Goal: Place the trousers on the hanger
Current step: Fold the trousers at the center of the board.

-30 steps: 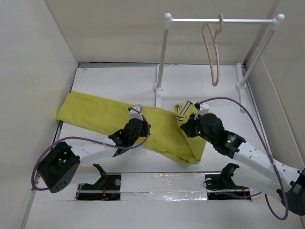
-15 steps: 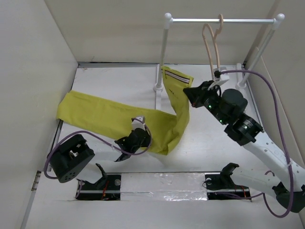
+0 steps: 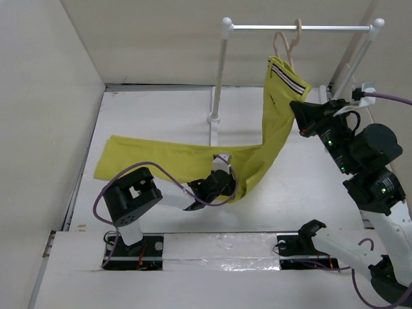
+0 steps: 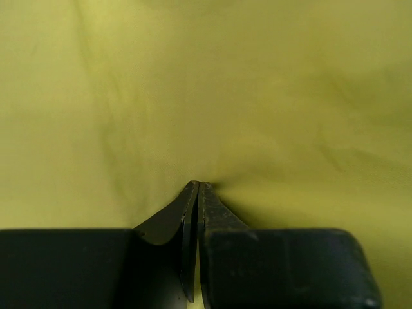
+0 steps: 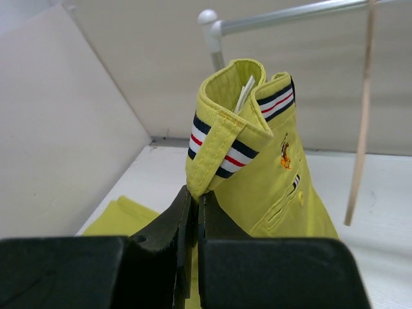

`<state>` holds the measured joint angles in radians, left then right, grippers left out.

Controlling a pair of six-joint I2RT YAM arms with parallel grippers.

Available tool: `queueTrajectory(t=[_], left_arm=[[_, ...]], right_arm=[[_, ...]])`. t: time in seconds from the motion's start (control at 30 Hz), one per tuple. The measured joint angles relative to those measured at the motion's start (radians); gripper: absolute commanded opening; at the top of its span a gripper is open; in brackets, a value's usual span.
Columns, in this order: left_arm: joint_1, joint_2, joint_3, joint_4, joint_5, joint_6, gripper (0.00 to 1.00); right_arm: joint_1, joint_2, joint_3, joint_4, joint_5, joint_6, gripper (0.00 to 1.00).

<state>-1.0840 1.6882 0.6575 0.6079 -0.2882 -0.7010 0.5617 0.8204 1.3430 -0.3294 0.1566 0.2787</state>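
At the far left the leg end of the trousers (image 3: 148, 151) lies flat on the white table (image 3: 154, 109), and the yellow-green cloth runs rightward to where the left gripper (image 3: 222, 185) sits low on it. In the left wrist view its jaws are pressed together with a pucker of fabric drawn into the tips, so it is pinching the trousers near the fold. Past that, the cloth climbs steeply beside the upright post of the white rail stand (image 3: 219, 71) up to the striped waistband (image 3: 286, 74), which hangs just in front of the lower part of the pale wooden hanger (image 3: 279, 44) hooked on the rail. On the right, the right gripper (image 3: 301, 119) is clamped on the folded edge of the waistband, seen close in its wrist view with the hanger's thin limb off to the side and apart from the cloth. The trousers are lifted but, as I judge it, not yet threaded through or over the hanger. The main risks: the hanger hangs freely by its hook, so a push from the waistband could swing it aside or knock it off the rail; the right grip holds only a thin edge, and the weight of the trailing leg, or a pull against the left pinch, could drag it free; and the rising cloth could snag on the post.
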Motion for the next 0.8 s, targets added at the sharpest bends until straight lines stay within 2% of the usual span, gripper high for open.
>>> queueTrajectory(t=[0.37, 0.47, 0.5, 0.6, 0.63, 0.8], left_arm=[[-0.113, 0.301, 0.419, -0.008, 0.163, 0.061, 0.00], [-0.121, 0.340, 0.470, -0.016, 0.192, 0.071, 0.00], [-0.122, 0.333, 0.461, -0.019, 0.192, 0.073, 0.00], [-0.102, 0.249, 0.353, -0.020, 0.181, 0.072, 0.09], [-0.084, 0.196, 0.294, -0.024, 0.172, 0.072, 0.15], [0.061, -0.198, 0.026, -0.086, 0.089, 0.059, 0.16]], right_arm=[[-0.052, 0.053, 0.142, -0.058, -0.074, -0.048, 0.00], [-0.054, 0.098, 0.156, -0.055, -0.114, -0.047, 0.00], [-0.055, 0.116, 0.157, -0.049, -0.132, -0.047, 0.00], [-0.056, 0.172, 0.153, -0.024, -0.185, -0.038, 0.00], [-0.055, 0.193, 0.149, -0.011, -0.198, -0.034, 0.00], [-0.022, 0.304, 0.145, 0.042, -0.233, -0.016, 0.00]])
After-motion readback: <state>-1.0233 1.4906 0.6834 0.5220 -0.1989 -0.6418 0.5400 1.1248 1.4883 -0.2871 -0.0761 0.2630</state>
